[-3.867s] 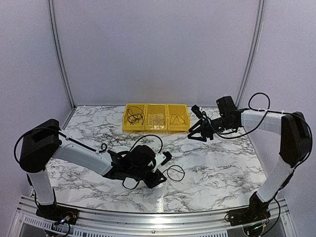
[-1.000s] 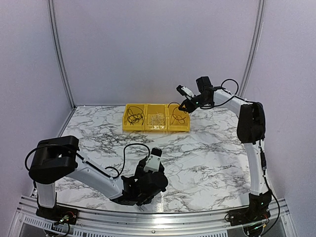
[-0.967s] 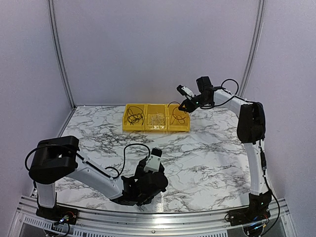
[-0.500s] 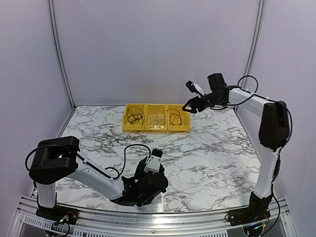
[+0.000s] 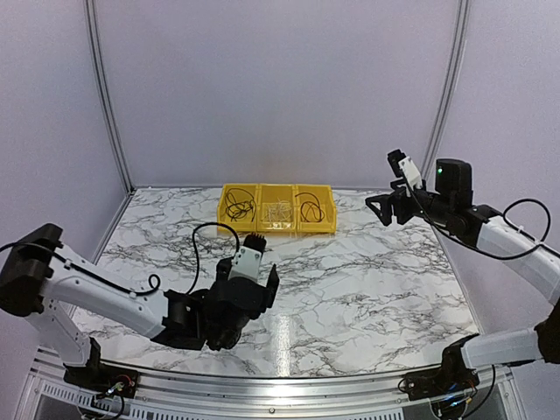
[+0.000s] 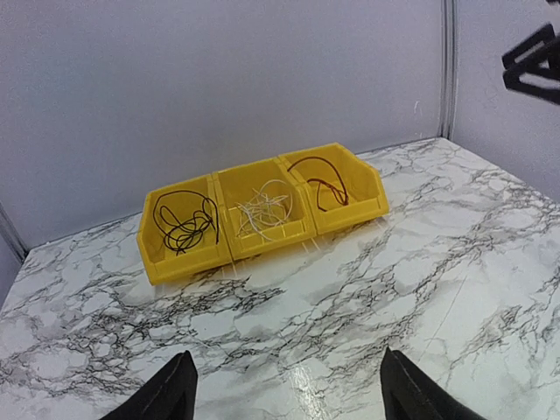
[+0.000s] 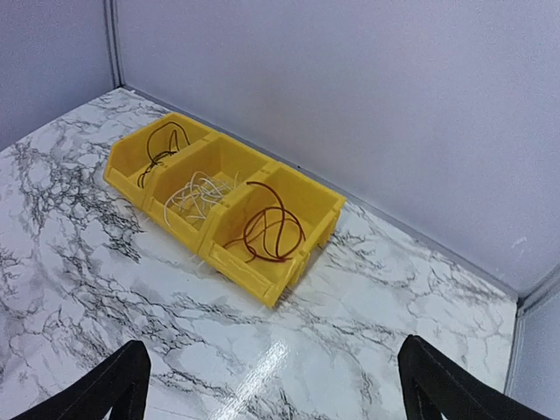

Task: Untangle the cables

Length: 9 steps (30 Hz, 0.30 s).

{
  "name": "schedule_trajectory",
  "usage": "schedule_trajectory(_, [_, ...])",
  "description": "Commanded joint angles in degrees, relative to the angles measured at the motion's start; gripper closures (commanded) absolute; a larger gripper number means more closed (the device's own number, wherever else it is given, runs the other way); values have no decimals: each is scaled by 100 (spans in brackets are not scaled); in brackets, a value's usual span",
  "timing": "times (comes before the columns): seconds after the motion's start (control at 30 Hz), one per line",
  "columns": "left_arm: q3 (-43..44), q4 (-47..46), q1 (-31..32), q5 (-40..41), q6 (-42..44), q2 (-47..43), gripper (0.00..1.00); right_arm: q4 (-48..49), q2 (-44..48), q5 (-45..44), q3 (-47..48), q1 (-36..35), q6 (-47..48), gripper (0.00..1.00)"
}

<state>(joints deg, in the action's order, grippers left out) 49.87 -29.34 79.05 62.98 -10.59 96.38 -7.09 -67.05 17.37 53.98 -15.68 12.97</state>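
Note:
The cables lie sorted in a row of three yellow bins [image 5: 262, 226]. A black cable bunch [image 6: 185, 219] fills the left bin. Pale wires [image 6: 262, 208] lie in the middle one. A dark red loop [image 7: 271, 229] rests in the right bin. My left gripper [image 6: 289, 398] hovers over the near table, facing the bins, open and empty. My right gripper [image 7: 276, 389] hangs in the air right of the bins, open wide with nothing between its fingers. From above, the left gripper [image 5: 252, 278] sits front centre and the right gripper [image 5: 381, 210] is at mid right.
The bins stand at the back of the marble table [image 5: 367, 289], close to the rear wall. The right gripper [image 6: 534, 57] shows at the top right of the left wrist view. Enclosure posts [image 5: 446, 96] rise at the back corners.
The right gripper opened over the right bin, left the dark red cable there and drew back to the right. The left arm rose off the table and its jaws widened.

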Motion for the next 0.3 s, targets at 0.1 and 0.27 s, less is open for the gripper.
schedule_trajectory(0.1, [303,2719,-955,-1807,-1088,-1772,26,1132,988,-1037,-856,359,-652,2])
schedule_trajectory(0.27, [443,3386,-2003,-2247,-824,-2459,7,1232,1104,-1164,-999,355,-551,1])
